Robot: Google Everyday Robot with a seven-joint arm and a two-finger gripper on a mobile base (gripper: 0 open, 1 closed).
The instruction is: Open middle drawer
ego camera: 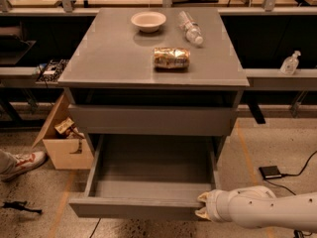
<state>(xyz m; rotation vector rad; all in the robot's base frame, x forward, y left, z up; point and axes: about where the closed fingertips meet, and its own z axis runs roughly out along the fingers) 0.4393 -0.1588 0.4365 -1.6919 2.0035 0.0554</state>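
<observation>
The middle drawer (pixel 148 180) stands pulled far out from the cabinet, its grey inside bare, below the closed top front (pixel 151 120). The gripper (pixel 202 206) is at the right end of the drawer's front panel. Its jaws are opening at the panel, one tip over the top edge and one on the outer face. The white arm (pixel 267 209) comes in low from the right.

The opening seems nearly done. With a grip at one corner, the pull should run straight along the drawer's travel; any sideways drag may rack the drawer on its slides. It is best to slow down near the end of travel, so that the drawer does not hit its stop hard or come off the runners. The jaws should let go fully before the arm backs away.

On the counter (pixel 114 53) are a pale bowl (pixel 148 21), a clear bottle (pixel 190 27) lying on its side and a crumpled can (pixel 171 57). A hard jolt could set the bottle rolling.

A cardboard box (pixel 62 143) stands on the speckled floor just left of the cabinet, with someone's shoe (pixel 22 162) near it. A small black box (pixel 271 172) with a cable lies on the floor to the right.
</observation>
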